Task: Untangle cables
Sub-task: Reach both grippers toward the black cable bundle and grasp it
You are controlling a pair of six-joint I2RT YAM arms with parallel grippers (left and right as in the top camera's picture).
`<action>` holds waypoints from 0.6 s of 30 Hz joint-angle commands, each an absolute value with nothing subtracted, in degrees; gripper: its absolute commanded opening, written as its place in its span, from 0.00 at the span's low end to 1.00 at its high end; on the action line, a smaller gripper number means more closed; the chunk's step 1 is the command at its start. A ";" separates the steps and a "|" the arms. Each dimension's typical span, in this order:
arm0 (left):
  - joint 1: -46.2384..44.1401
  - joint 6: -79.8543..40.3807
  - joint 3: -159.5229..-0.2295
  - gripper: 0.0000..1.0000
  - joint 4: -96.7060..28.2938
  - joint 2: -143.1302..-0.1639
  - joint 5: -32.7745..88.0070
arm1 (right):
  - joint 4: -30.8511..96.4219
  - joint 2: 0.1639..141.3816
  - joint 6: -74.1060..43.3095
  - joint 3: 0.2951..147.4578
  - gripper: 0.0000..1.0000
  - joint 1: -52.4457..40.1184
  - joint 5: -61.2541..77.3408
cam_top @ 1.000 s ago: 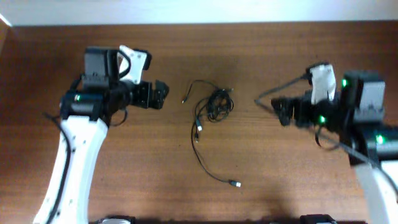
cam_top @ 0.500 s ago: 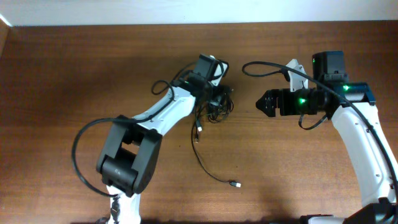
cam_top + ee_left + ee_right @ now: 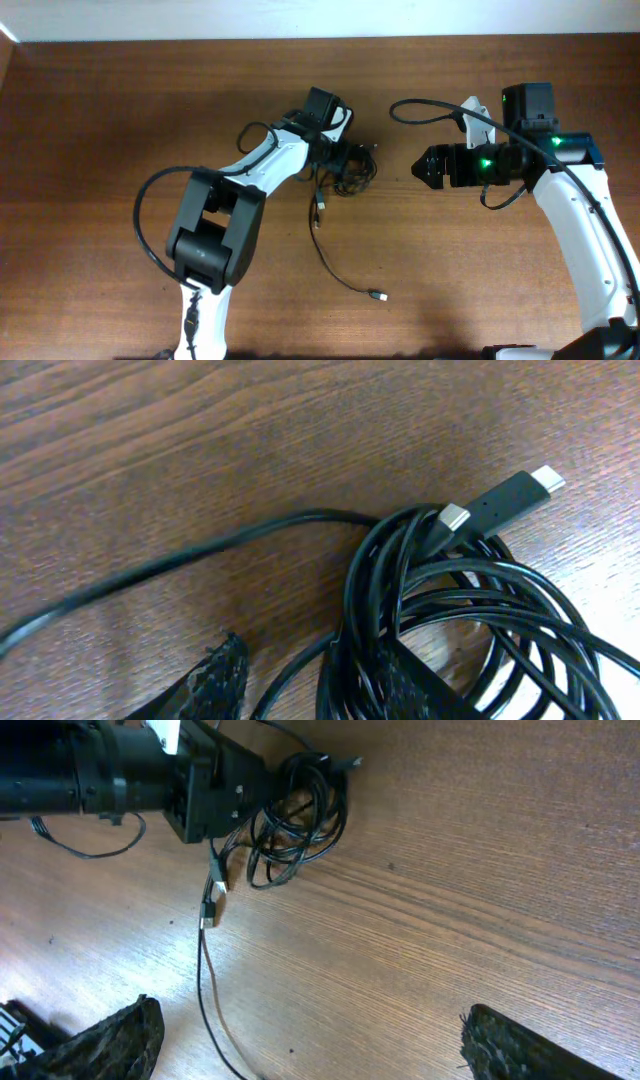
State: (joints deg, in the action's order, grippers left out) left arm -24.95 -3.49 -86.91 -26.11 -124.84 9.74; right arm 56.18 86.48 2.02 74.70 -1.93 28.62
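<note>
The cables (image 3: 352, 170) lie as a black coiled bundle in the middle of the table. One thin tail runs down to a small plug (image 3: 378, 295). My left gripper (image 3: 336, 160) is down at the bundle's left side. In the left wrist view its jaws (image 3: 315, 675) stand partly apart around the coil (image 3: 440, 590). The strands rest against the right finger (image 3: 415, 685), and a gap remains at the left finger (image 3: 215, 680). A plug (image 3: 520, 495) sticks out of the coil's top. My right gripper (image 3: 420, 168) hovers open to the right of the bundle (image 3: 295, 810), its jaws (image 3: 315, 1050) holding nothing.
The brown wooden table (image 3: 480, 290) ends at a pale wall edge along the top (image 3: 320, 38). A thicker black arm cable (image 3: 420, 105) loops over the right arm. Another (image 3: 255, 135) curls beside the left arm.
My left arm has swung in from the table's left to the cable bundle, and its jaws have narrowed around the coil. The right arm moved in early and has held still since.
</note>
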 commanded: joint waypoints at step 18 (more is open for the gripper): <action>-15.07 -6.85 -97.86 0.00 -52.84 -106.26 16.21 | 30.06 86.80 -32.97 75.66 0.71 -16.99 26.44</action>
State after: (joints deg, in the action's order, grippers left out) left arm -15.25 -5.50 -97.19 -52.60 -107.66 13.58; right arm 31.48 86.52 -27.77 74.83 -15.16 28.99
